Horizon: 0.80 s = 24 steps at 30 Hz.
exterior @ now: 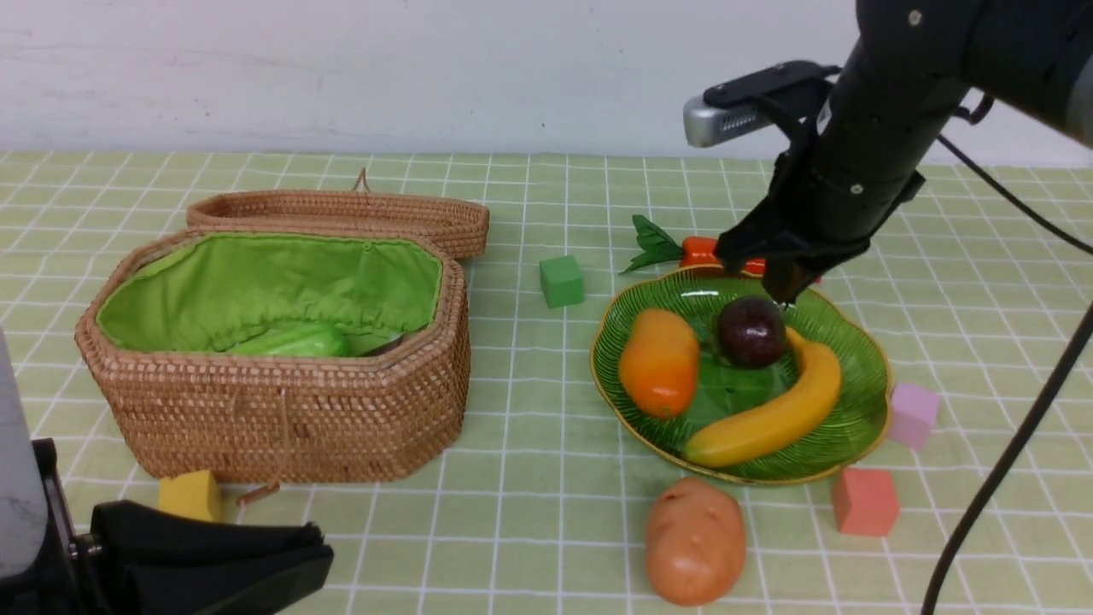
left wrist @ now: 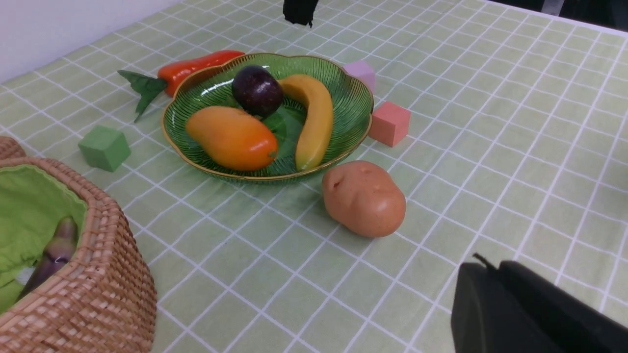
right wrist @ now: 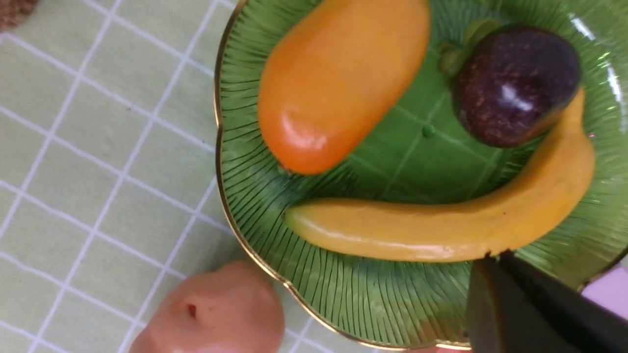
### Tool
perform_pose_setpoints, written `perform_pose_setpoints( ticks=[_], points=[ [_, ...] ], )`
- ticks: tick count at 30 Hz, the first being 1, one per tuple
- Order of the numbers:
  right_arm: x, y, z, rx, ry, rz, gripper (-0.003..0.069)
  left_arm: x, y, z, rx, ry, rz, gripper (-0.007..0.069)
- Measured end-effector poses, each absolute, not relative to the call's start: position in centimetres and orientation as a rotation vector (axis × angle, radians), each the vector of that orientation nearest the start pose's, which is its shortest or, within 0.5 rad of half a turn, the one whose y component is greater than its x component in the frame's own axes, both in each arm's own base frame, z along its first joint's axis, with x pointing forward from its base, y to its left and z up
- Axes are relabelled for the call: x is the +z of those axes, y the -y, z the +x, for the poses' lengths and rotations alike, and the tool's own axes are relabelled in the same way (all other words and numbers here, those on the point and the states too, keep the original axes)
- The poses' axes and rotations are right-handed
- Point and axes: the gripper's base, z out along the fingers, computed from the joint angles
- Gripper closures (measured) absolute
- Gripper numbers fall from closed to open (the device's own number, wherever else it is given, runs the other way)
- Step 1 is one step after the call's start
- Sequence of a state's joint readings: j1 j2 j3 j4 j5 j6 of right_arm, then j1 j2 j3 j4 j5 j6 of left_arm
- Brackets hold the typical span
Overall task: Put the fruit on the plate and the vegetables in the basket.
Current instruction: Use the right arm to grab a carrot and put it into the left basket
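Left end effector [exterior: 320,555] closed; one potato [exterior: 694,540], three plated fruits [exterior: 658,362], four cubes [exterior: 561,281].

Checked table [exterior: 529,512] bears basket [exterior: 282,410], plate [exterior: 862,401], carrot [exterior: 702,249], potato [exterior: 694,541], cubes [exterior: 561,281]

Right hand [exterior: 783,292] closed, empty, tips downward on a steeply angled arm [exterior: 884,128]; left hand [exterior: 312,559] closed, low in front.

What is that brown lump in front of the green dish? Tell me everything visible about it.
It is a potato, a smooth brown-orange oval that looks plastic, with a small dimpled eye. It lies on its side on the checked tablecloth, just off the near rim of the green plate; whether they touch is unclear.
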State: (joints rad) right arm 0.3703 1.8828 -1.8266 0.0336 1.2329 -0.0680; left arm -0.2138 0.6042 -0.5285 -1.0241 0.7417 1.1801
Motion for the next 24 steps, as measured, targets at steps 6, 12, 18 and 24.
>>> perform_pose_setpoints(
  ticks=[6,12,18,24],
  points=[
    [33.2,-14.8,37.4,0.132,-2.709,-0.569,0.0678,30.9,7.4,9.3,-0.562,-1.761,0.871,0.0603],
    [32.9,-13.0,38.4,0.024,-2.714,-0.537,0.0674,30.9,7.5,9.3,-0.564,-1.762,0.872,0.0603],
    [31.5,-9.4,42.9,0.118,-2.711,-0.491,0.0621,31.6,7.4,10.2,-0.566,-1.764,0.79,0.0617],
    [30.0,-8.4,46.8,0.255,-2.62,-0.598,0.0454,35.7,7.7,13.3,-0.576,-1.76,0.673,0.0637]
  ],
)
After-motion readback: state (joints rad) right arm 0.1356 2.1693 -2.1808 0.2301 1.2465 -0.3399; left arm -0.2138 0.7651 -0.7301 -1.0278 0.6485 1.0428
